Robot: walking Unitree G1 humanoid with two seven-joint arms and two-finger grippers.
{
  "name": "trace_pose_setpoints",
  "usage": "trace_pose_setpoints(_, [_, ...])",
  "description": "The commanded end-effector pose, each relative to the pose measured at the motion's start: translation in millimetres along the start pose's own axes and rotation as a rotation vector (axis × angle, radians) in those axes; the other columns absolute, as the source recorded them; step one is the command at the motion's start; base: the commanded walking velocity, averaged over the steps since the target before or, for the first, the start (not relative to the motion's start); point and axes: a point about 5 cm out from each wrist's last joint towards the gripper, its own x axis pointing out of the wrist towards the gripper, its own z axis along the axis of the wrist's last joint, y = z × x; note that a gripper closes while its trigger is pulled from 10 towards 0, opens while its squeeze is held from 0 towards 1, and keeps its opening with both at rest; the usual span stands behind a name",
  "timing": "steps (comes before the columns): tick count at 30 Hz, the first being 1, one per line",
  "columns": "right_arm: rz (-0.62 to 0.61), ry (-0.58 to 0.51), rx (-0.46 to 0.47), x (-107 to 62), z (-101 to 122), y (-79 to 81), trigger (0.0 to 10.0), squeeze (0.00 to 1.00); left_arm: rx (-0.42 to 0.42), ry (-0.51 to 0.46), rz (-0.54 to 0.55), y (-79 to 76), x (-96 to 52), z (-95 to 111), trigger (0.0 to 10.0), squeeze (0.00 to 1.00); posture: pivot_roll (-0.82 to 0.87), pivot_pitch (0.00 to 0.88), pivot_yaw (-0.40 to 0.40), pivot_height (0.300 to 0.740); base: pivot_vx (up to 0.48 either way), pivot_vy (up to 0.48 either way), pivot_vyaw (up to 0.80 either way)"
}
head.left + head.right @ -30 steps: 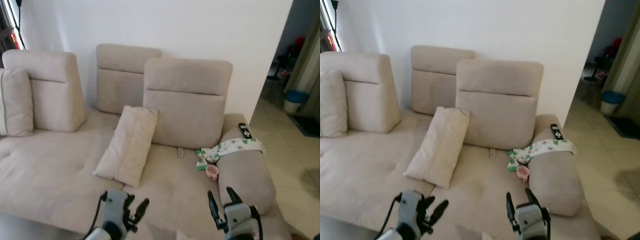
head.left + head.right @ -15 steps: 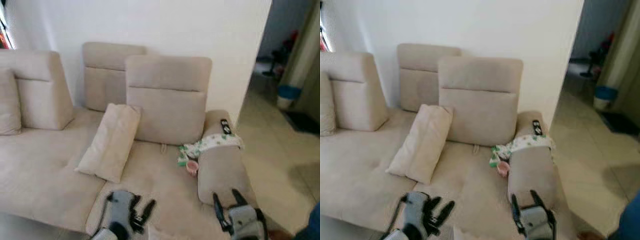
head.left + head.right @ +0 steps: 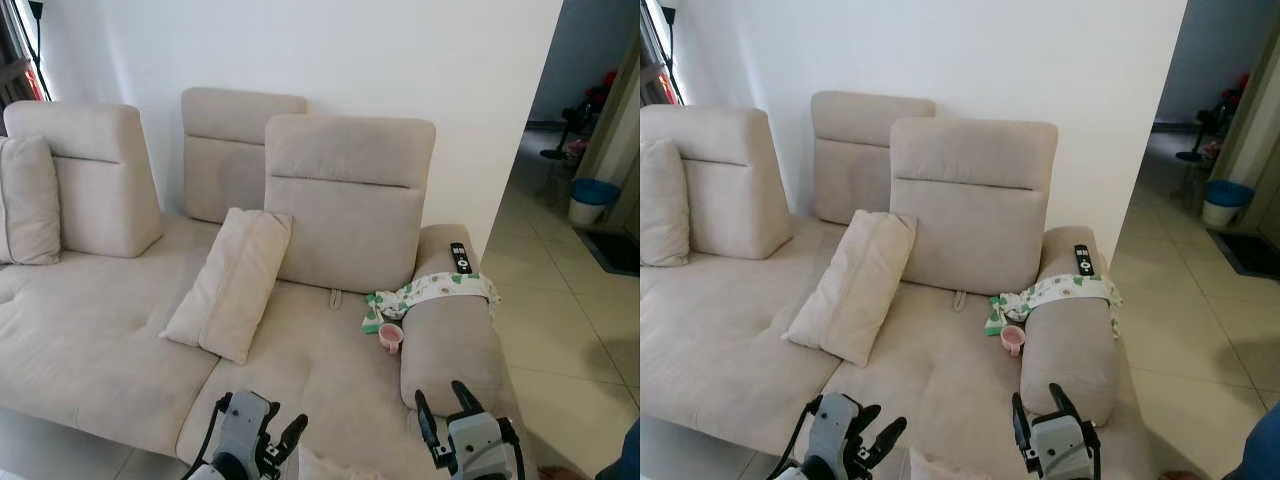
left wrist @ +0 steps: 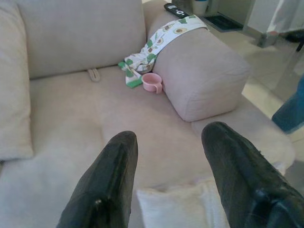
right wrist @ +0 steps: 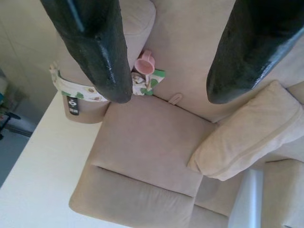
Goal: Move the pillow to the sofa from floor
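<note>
Beige sofa (image 3: pixel 110 330): sectional, three raised back cushions against a white wall.

Pillow (image 3: pixel 230 283): beige, on the sofa seat, leaning tilted against the right back cushion; at 11 o'clock from the left gripper, well apart from both grippers.

Second pillow (image 3: pixel 27 200): at the 9 o'clock end of the sofa, upright against a back cushion.

Armrest (image 3: pixel 452 335): rounded, at the 3 o'clock end; patterned cloth (image 3: pixel 430 293) draped over it, black remote (image 3: pixel 459 257) on top.

Pink cup (image 3: pixel 391 337): on the seat, just beside the armrest.

Left gripper (image 4: pixel 173 175): low at 6 o'clock, fingers spread wide, nothing held; a pale cushion corner (image 4: pixel 183 207) lies below it.

Right gripper (image 5: pixel 164 71): fingers wide apart, nothing held.
</note>
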Motion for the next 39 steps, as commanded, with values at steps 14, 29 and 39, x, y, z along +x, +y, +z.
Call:
trace_pose_setpoints(14, [0.019,0.004,0.018,-1.9,-3.6,3.1,10.0,0.00,0.040,-0.014,-0.032,1.8,-1.1,-9.3,10.0,0.00,0.01,0.000,0.037,0.730,0.000,0.000,0.00])
trace_pose_setpoints(29, [0.009,0.008,0.020,-2.7,-4.9,1.9,10.0,0.00,0.046,-0.033,-0.038,1.6,4.4,-6.7,10.0,0.00,-0.01,0.000,0.037,0.690,0.000,0.000,0.00])
trace_pose_setpoints(39, [0.008,0.012,0.023,-4.1,-7.6,1.1,10.0,0.00,0.054,-0.064,-0.048,-0.4,7.5,0.2,10.0,0.00,-0.01,0.000,0.035,0.640,0.000,0.000,0.00])
